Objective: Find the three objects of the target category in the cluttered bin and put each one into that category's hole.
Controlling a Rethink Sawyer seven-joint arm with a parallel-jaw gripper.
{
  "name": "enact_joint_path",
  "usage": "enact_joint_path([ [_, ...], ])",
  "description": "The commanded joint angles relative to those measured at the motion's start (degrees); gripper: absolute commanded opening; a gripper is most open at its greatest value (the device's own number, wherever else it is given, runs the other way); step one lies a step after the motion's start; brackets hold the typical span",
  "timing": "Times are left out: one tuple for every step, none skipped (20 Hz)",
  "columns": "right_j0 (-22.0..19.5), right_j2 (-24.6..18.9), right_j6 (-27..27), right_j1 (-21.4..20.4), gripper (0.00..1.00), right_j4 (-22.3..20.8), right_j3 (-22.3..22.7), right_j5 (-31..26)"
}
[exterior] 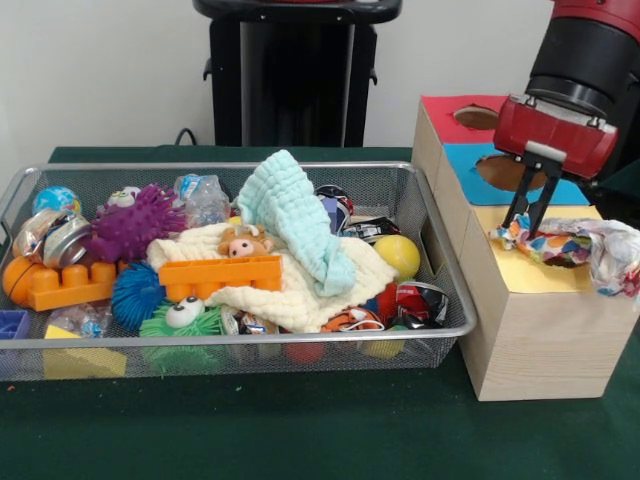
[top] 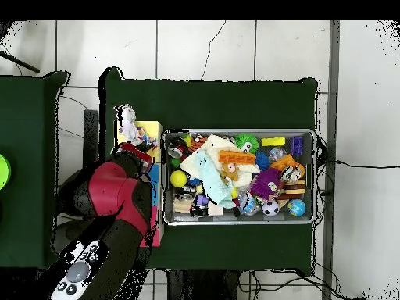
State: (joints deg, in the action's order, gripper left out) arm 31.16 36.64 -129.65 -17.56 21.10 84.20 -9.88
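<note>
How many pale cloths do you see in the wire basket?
2. The mint-green cloth lies draped at the middle of the wire basket; the cream cloth is spread beneath it. More may be hidden under the toys.

Even, bright indoor light fills both views, with no glare. A soft shadow pools beneath the wire basket (exterior: 440,330) at 6 o'clock.
</note>
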Motion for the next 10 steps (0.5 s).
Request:
enact_joint_path([
  [0.8,-1.2,-11.8,4.0,0.00,3.5,-4.8,-11.2],
  [0.9,-1.0,-11.9,4.1,0.00,3.6,-4.9,-11.3],
  [0.9,-0.9,-11.9,4.1,0.00,3.7,-4.9,-11.4],
  [0.9,-0.9,-11.8,4.1,0.00,3.6,-4.9,-11.3],
  [1.2,-0.7,-12.0,4.3,0.00,3.8,-5.3,-11.6],
  [1.2,-0.7,-11.9,4.3,0.00,3.8,-5.2,-11.4],
  [1.3,-0.8,-11.9,4.5,0.00,3.9,-5.1,-11.2],
  [1.3,-0.8,-11.9,4.5,0.00,3.9,-5.0,-10.8],
  [1.4,-0.8,-12.0,4.7,0.00,4.0,-5.1,-10.6],
  [1.5,-0.8,-12.1,4.9,0.00,4.2,-5.0,-10.3],
])
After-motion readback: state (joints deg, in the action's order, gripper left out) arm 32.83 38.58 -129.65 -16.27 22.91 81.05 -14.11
